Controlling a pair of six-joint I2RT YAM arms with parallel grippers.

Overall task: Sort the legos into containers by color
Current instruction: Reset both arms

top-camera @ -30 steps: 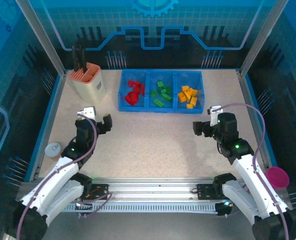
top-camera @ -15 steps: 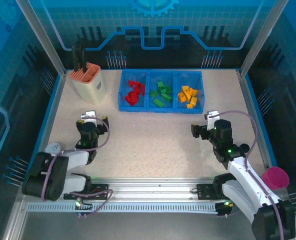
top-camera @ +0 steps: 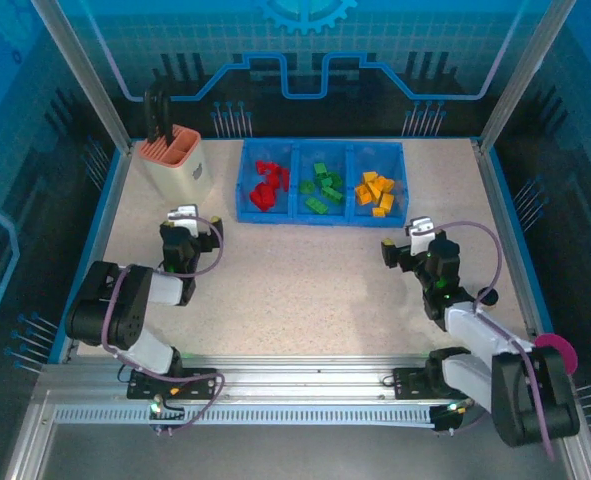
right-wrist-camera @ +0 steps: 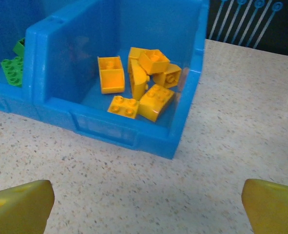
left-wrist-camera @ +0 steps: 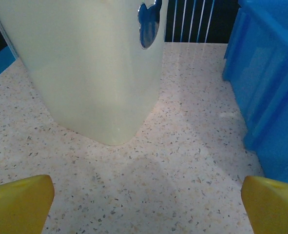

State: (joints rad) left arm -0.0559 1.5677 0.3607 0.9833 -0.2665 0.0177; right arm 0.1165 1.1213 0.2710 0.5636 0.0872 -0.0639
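Note:
The blue tray [top-camera: 320,212] stands at the back of the table with three containers side by side. Red legos [top-camera: 268,185] lie in the left one, green legos [top-camera: 322,188] in the middle and yellow legos [top-camera: 377,192] in the right. My left gripper [top-camera: 197,222] is low over the table, near the tray's left end, open and empty. In its wrist view, the left gripper [left-wrist-camera: 144,209] has bare table between its yellow fingertips [left-wrist-camera: 17,204]. My right gripper [top-camera: 405,238] is open and empty in front of the yellow container. The right gripper [right-wrist-camera: 144,209] faces the yellow legos [right-wrist-camera: 139,87] and green legos [right-wrist-camera: 12,63].
A cream holder [top-camera: 175,165] with an orange top stands left of the tray, and the cream holder [left-wrist-camera: 85,63] is close ahead of the left gripper. The tray's wall [left-wrist-camera: 270,87] is to its right. A pink cup [top-camera: 555,352] sits at the near right edge.
Both arms have folded back and down toward their bases. The left gripper slid a little farther toward the holder. Both grippers stayed open and empty.

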